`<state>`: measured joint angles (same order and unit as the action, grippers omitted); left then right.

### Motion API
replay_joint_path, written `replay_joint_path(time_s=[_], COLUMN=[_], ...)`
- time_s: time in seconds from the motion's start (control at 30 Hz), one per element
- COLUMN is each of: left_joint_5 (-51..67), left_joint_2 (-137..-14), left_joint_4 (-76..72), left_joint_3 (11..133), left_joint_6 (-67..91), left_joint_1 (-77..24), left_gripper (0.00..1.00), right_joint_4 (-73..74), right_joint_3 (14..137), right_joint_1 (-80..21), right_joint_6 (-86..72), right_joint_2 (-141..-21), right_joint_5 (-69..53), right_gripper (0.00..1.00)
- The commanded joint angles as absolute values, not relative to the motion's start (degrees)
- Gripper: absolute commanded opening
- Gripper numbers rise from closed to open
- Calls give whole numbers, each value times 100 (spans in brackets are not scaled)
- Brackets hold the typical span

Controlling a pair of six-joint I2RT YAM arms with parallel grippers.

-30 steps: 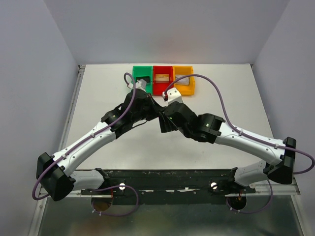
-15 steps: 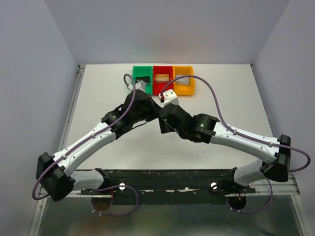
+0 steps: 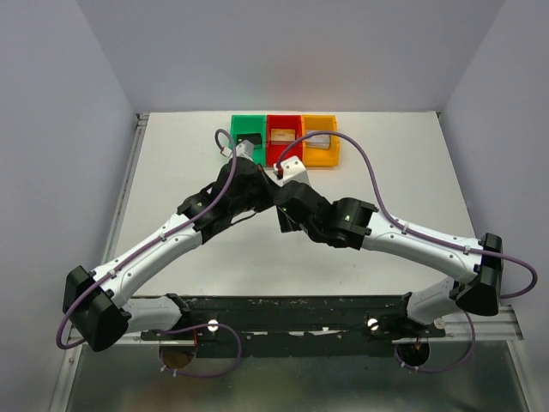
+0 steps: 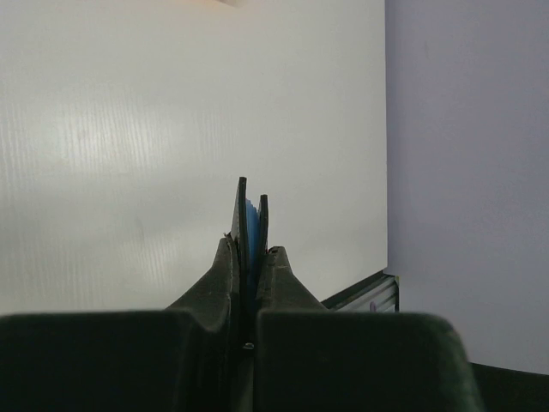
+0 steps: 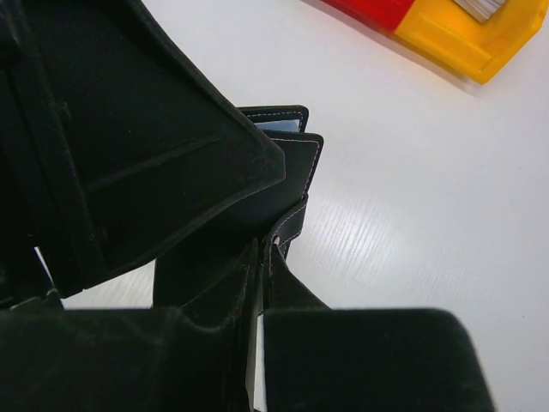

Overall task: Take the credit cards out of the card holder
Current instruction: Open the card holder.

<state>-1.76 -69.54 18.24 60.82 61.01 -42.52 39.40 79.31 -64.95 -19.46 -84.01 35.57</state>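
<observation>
The card holder (image 3: 288,220) is a black bifold wallet held above the table between both grippers. My left gripper (image 4: 249,249) is shut on its edge (image 4: 250,225); a blue sliver shows between the two black leaves. My right gripper (image 5: 266,249) is shut on a black flap with white stitching (image 5: 296,176). A grey-blue strip (image 5: 279,125) shows in the pocket; I cannot tell whether it is a card. No credit card is plainly in view. In the top view the left gripper (image 3: 271,196) and right gripper (image 3: 286,213) meet at the table's middle. The left finger (image 5: 154,146) fills the right wrist view's left side.
Green (image 3: 248,129), red (image 3: 283,134) and orange (image 3: 320,139) bins stand side by side at the table's far edge, each with a blocky item inside. The red (image 5: 377,9) and orange (image 5: 455,39) bins show in the right wrist view. Purple cables arc over both arms.
The right arm has shifted a little left and farther from me, closing on the left gripper. The left arm has hardly moved. The left gripper stays shut on the card holder; the right gripper has just closed on it.
</observation>
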Motion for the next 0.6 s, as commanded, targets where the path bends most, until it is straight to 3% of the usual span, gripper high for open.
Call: replay_joint_path(time_s=[0.0,0.07,0.57], left_joint_5=[0,-9,-132], left_joint_2=[-6618,-6592,-6495], left_joint_4=[1608,1600,1670], left_joint_3=[6108,6091,6012], left_joint_6=[6223,6205,6135], left_joint_1=[-4342,-4342,-4333], left_gripper=[0,0,0], right_joint_4=[4456,4482,4781], right_joint_3=[7972,7989,8033], right_joint_1=[-6442,-6442,-6434], right_joint_6=[-1907,-1916,-2065], right_joint_2=[-8552,-8552,-8306], right_joint_5=[3999,3999,4192], right_gripper=[8,1,1])
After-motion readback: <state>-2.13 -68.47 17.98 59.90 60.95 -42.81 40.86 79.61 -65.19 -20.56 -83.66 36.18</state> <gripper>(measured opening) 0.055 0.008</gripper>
